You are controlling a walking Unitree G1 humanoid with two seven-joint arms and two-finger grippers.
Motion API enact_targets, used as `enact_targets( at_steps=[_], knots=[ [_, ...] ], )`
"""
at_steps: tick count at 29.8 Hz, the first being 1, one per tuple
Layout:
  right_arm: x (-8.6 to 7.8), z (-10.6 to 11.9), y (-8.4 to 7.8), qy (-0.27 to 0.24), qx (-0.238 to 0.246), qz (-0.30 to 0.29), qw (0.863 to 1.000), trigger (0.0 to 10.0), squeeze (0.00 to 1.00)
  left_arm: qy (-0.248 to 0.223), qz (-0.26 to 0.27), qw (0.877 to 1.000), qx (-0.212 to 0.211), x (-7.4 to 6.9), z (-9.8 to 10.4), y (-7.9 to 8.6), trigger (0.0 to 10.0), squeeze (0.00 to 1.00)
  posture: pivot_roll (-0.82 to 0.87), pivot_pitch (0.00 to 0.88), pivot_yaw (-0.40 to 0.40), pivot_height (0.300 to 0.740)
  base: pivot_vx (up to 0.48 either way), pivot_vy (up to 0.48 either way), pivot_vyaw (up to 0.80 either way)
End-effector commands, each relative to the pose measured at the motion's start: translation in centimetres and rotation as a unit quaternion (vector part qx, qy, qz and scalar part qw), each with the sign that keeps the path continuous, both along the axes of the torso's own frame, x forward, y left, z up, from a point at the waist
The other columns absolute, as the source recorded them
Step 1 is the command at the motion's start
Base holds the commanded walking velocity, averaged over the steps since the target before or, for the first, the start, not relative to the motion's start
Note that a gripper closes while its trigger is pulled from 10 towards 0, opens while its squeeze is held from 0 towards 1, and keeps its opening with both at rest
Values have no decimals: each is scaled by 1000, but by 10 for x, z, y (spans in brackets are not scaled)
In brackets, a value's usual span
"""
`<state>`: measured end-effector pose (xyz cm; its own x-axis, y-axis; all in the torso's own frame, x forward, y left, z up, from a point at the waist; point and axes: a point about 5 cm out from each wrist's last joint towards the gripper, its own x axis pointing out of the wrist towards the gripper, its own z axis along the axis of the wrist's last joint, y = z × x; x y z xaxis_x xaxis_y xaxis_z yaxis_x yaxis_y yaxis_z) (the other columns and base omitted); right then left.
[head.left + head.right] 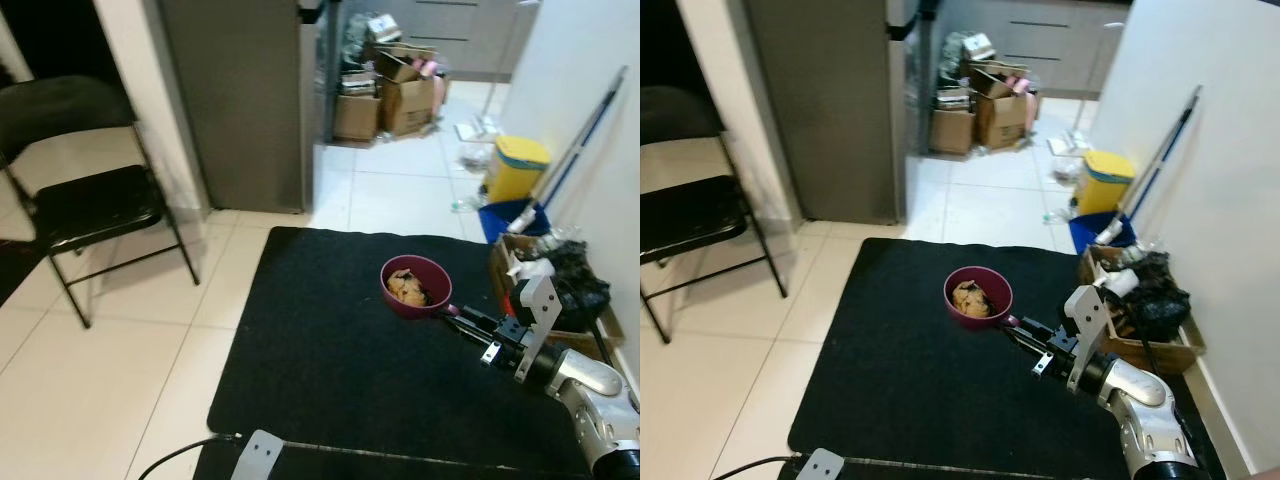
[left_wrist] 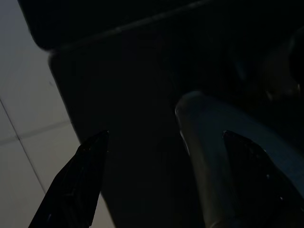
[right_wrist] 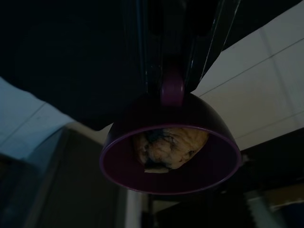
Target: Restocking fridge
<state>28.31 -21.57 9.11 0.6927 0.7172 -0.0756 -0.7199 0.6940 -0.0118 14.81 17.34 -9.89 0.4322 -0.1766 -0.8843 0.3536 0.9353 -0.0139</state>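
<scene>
Carry phase, by my read: right gripper (image 1: pixel 452 310) is pinched on the small tab handle of the purple bowl (image 1: pixel 416 287), holding it out level above the black mat (image 1: pixel 330 350), right of centre in the scene. Bowl looks like a deep, rounded plastic one, dark plum colour, thin rim; inside sits a lumpy tan food item (image 3: pixel 167 147) with dark specks, can't tell exactly what. It fills maybe the lower part of the bowl, nothing spilling. The grey fridge (image 1: pixel 240 100) stands far and to the left, door looks closed from this angle, so the delivery is not yet done. Next move likely calls for walking forward-left across the mat onto the white tile while keeping the bowl flat, since the hold is only on the tab and any tilt could tip the food. The door would then need opening, probably by the free arm. Left gripper (image 2: pixel 161 175) hangs idle in the shade with its fingers spread, nothing between them. Folding chair (image 1: pixel 85 190) at the left sits near the path to the fridge.
</scene>
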Motion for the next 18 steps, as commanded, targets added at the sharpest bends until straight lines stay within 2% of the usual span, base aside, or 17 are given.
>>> enact_targets(
  at_steps=[1,11,18],
  knots=[
    [2,7,-3,-18,2,-6,1000,10000,0,12,-1,1000,7,-7,-2,3,10000,0,26,0,12,740,412,0,0],
    [0,5,0,-19,4,-2,1000,10000,0,13,-4,1000,9,-7,-3,3,10000,0,23,0,15,740,413,0,0],
    [0,5,0,-18,2,0,1000,10000,0,11,-6,1000,3,-4,-2,-4,10000,0,23,0,13,740,414,0,0]
  ],
)
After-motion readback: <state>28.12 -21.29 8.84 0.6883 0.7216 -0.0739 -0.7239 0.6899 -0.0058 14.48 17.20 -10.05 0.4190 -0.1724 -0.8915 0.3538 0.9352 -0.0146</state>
